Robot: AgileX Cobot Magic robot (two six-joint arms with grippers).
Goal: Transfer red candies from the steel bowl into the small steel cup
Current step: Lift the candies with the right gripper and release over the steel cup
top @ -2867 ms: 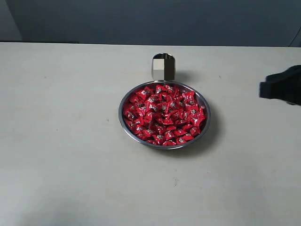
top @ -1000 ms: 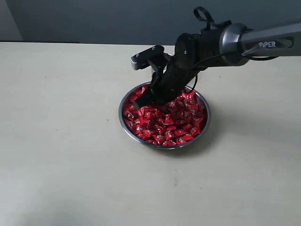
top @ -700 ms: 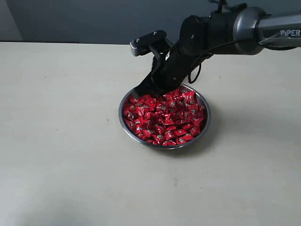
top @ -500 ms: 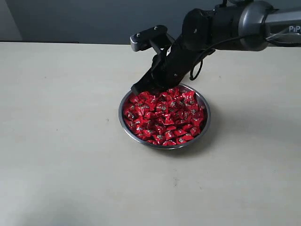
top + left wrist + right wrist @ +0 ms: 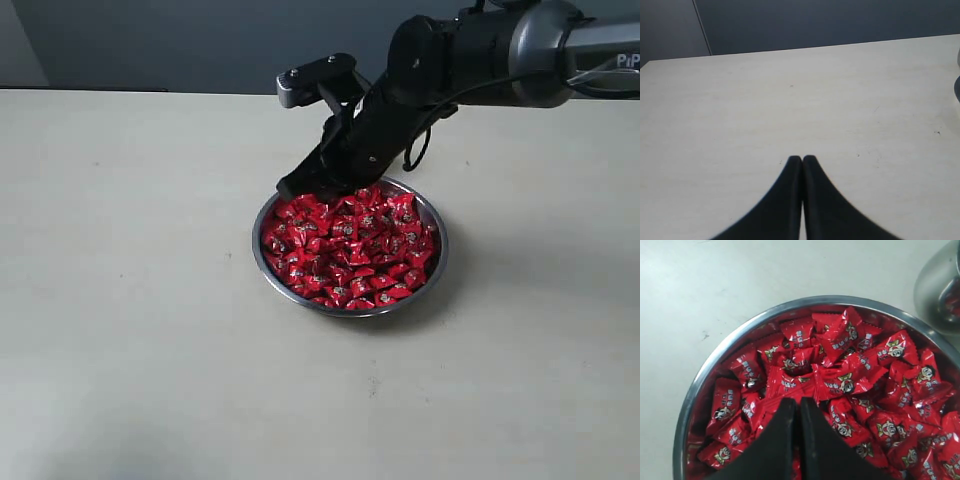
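Observation:
The steel bowl (image 5: 262,268) sits mid-table, heaped with red candies (image 5: 350,250). My right gripper (image 5: 289,188) reaches in from the right and hangs just above the bowl's far-left rim. In the right wrist view its jaws (image 5: 800,401) are shut, and the flat wrapper edge of one red candy (image 5: 785,389) appears pinched at the tips, above the other candies (image 5: 850,380) and the bowl rim (image 5: 715,370). The small steel cup (image 5: 940,290) shows beyond the bowl; in the exterior view the arm hides it. My left gripper (image 5: 802,159) is shut over bare table.
The pale tabletop (image 5: 130,300) stretches wide on every side of the bowl. A dark wall (image 5: 200,40) runs behind the table's far edge. The right arm (image 5: 480,60) crosses above the far side of the bowl.
The right gripper has risen out of the candy pile and drawn back toward the bowl's far-left rim, staying shut. The left gripper's view gives no earlier frame.

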